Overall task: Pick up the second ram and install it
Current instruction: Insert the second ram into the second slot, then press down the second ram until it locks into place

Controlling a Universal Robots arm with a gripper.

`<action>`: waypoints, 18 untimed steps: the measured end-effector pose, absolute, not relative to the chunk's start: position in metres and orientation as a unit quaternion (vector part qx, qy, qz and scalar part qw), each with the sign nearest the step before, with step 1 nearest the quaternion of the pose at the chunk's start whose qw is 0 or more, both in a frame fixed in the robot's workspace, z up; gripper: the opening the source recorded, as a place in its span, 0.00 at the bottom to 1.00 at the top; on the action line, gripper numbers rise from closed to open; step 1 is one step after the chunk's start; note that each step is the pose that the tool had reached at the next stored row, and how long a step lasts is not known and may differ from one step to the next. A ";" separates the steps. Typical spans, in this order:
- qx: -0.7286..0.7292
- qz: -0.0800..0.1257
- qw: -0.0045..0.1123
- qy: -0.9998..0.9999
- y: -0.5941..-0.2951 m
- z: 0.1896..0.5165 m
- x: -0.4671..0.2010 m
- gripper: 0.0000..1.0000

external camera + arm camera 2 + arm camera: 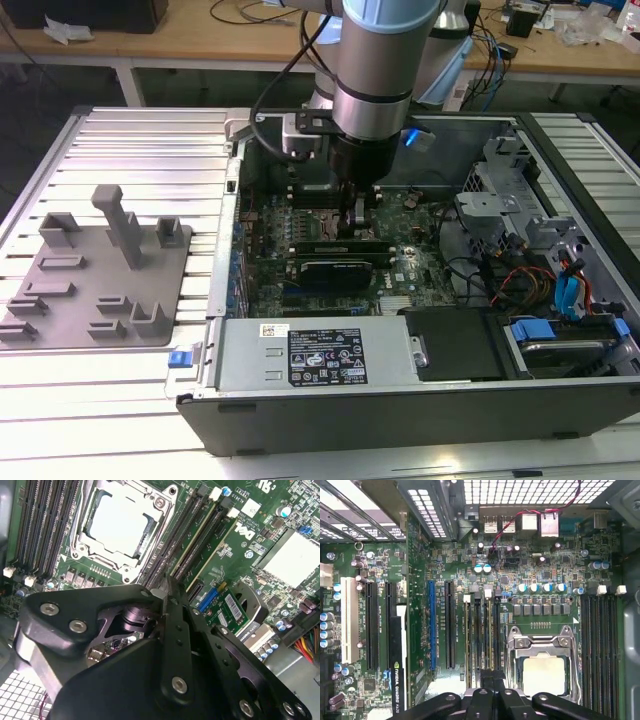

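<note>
In the second wrist view the slim green circuit-board ram stick stands edge-on in the black memory slots just ahead of the black tool; whether the tool's fingers are spread or pinching it I cannot tell. The silver processor socket lies beside those slots. In the exterior view, the grey plastic holder tray rests on the ribbed metal tabletop, well apart from the tool.

A grey holder tray lies beside the open computer case — processor in its socket, graphics card seated.
</note>
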State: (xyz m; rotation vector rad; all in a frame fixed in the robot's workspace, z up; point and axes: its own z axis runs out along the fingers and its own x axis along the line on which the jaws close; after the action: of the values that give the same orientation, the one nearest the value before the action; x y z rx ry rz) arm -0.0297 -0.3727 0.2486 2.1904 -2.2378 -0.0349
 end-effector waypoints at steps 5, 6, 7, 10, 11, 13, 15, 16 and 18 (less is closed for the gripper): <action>0.699 -0.011 0.005 -0.715 -0.373 0.249 -0.030 0.08; 0.699 -0.011 0.005 -0.715 -0.373 0.249 -0.030 0.08; 0.699 -0.011 0.005 -0.715 -0.373 0.249 -0.030 0.08; 0.699 -0.011 0.005 -0.715 -0.373 0.249 -0.030 0.08; 0.699 -0.011 0.005 -0.715 -0.373 0.249 -0.030 0.08; 0.699 -0.011 0.005 -0.715 -0.373 0.249 -0.030 0.08; 0.699 -0.011 0.005 -0.715 -0.373 0.249 -0.030 0.08; 0.699 -0.011 0.005 -0.715 -0.373 0.249 -0.030 0.08; 0.699 -0.011 0.005 -0.715 -0.373 0.249 -0.029 0.08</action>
State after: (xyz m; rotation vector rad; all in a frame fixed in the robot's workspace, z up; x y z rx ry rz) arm -0.0293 -0.3727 0.2489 2.1903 -2.2379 -0.0347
